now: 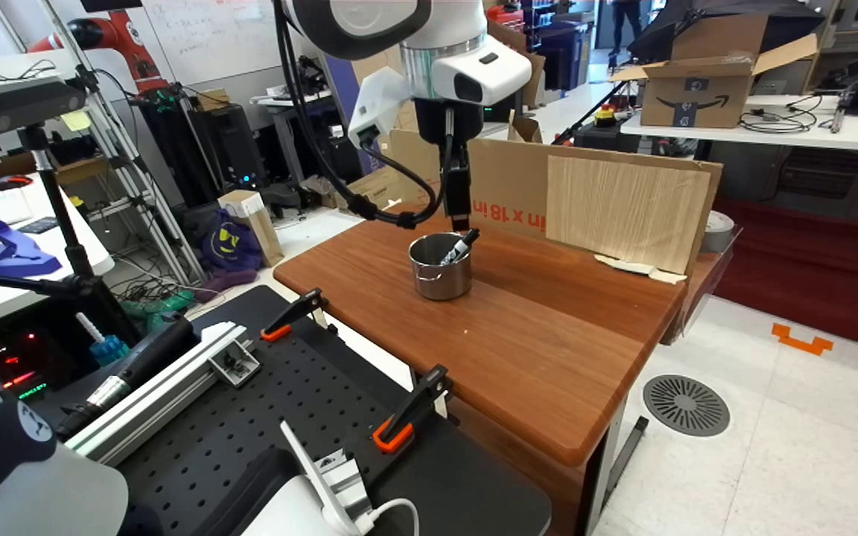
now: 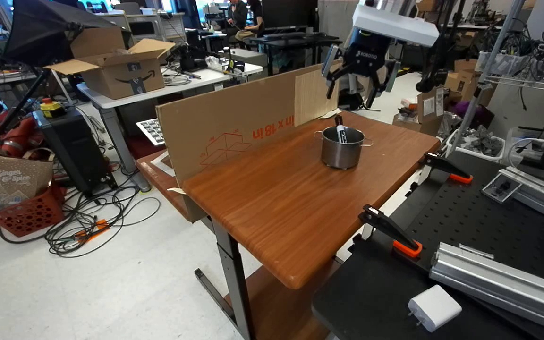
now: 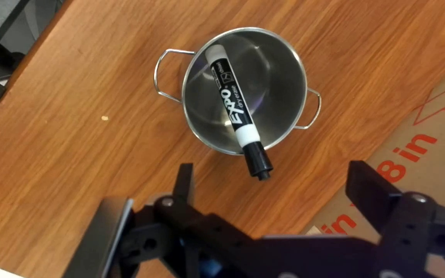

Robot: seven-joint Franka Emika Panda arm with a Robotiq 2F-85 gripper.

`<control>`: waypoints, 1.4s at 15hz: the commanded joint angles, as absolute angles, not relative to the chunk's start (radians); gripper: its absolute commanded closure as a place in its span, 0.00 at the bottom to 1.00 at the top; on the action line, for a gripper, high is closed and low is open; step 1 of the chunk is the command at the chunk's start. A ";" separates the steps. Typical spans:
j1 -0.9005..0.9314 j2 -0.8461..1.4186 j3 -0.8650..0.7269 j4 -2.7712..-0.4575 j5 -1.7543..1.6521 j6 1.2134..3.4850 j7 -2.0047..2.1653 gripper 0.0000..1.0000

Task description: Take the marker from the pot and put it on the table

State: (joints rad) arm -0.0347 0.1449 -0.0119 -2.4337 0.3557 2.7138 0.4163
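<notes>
The marker (image 1: 460,247) is black and white and leans in the pot (image 1: 440,279), its black cap sticking out past the rim. The marker (image 2: 341,134) and the steel pot (image 2: 340,155) also show in an exterior view. In the wrist view the marker (image 3: 232,94) lies across the pot (image 3: 276,77), cap toward my gripper (image 3: 270,170). The pot stands upright on the reddish-brown table (image 1: 533,342). My gripper (image 2: 351,94) is open and empty, with fingers wide apart. It hangs above the pot and the cap, touching neither.
A cardboard panel (image 1: 503,179) stands along one long edge of the table, and it shows in the wrist view (image 3: 439,162) near one finger. Orange-handled clamps (image 1: 414,409) sit on the opposite edge, by the black perforated bench (image 1: 287,417). The pot has two wire handles.
</notes>
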 commanded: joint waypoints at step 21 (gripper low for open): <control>0.021 0.184 -0.074 -2.378 0.251 2.673 0.538 0.95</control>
State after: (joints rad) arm 0.0143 0.2714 -0.0617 -2.3301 0.2662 2.7090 0.5483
